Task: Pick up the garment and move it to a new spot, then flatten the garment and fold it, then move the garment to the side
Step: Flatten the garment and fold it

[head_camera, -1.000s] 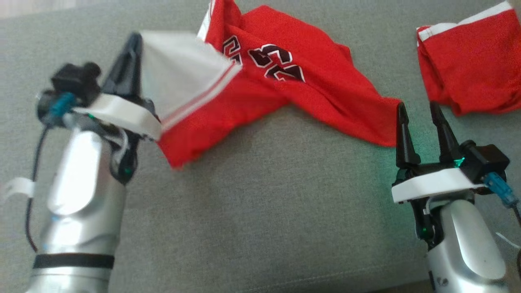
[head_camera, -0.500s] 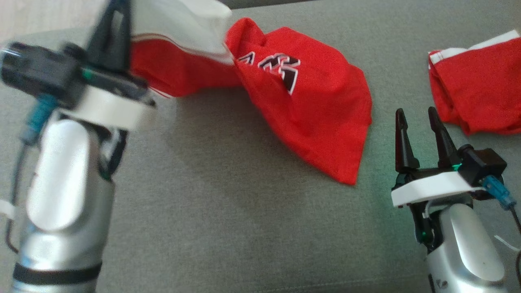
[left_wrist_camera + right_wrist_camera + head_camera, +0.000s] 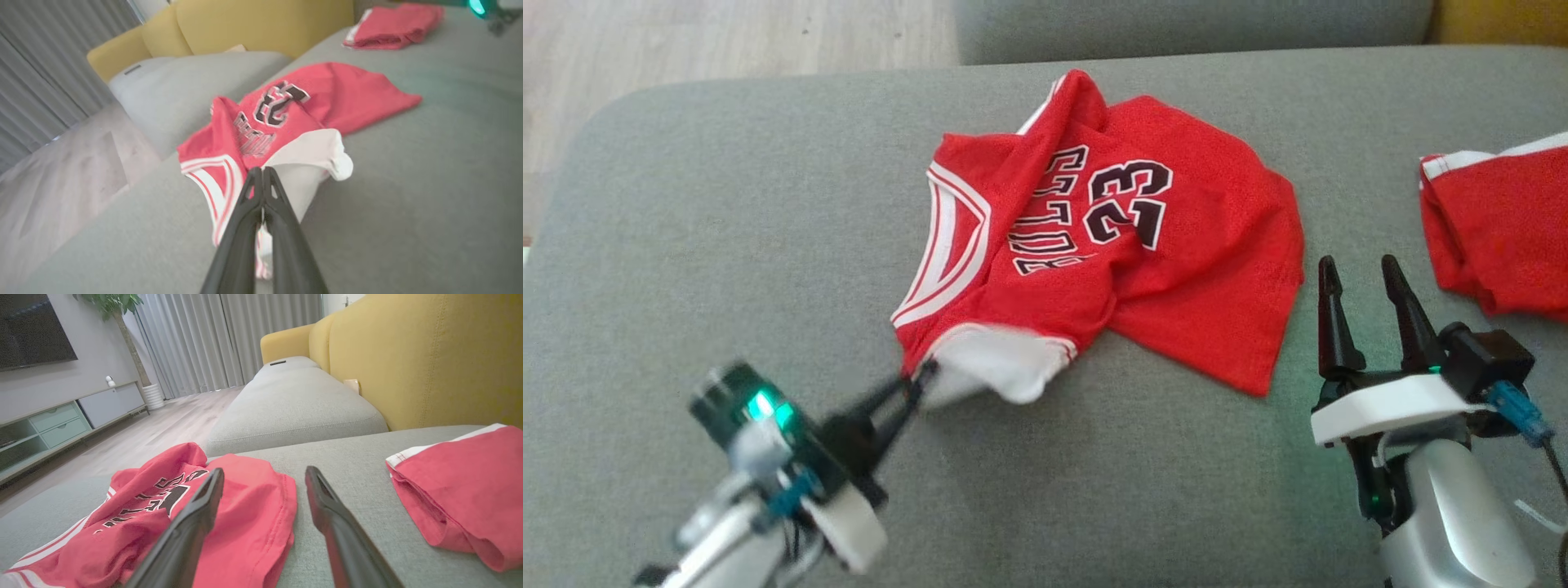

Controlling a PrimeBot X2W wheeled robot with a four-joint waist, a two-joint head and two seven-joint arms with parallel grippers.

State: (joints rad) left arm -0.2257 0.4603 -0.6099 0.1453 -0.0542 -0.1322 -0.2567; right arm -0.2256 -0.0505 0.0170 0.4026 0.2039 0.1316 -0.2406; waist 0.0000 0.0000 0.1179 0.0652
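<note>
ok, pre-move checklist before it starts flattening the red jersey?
1. Grip: left gripper is shut on the white turned-out edge of the red mesh basketball jersey: ok.
2. Free hand: right gripper is open with nothing between its fingers, beside the jersey's hem: ok.
3. Support: the jersey lies on the grey fabric sofa cushion, reaching almost to its far edge: ok.
4. Flatness: the jersey is bunched, with a fold across the lettering and the inside showing: not ok.
5. Clearance: the folded red garment lies apart from the jersey, with bare cushion between them: ok.
6. Layers pinched by the left gripper: cannot tell.
</note>
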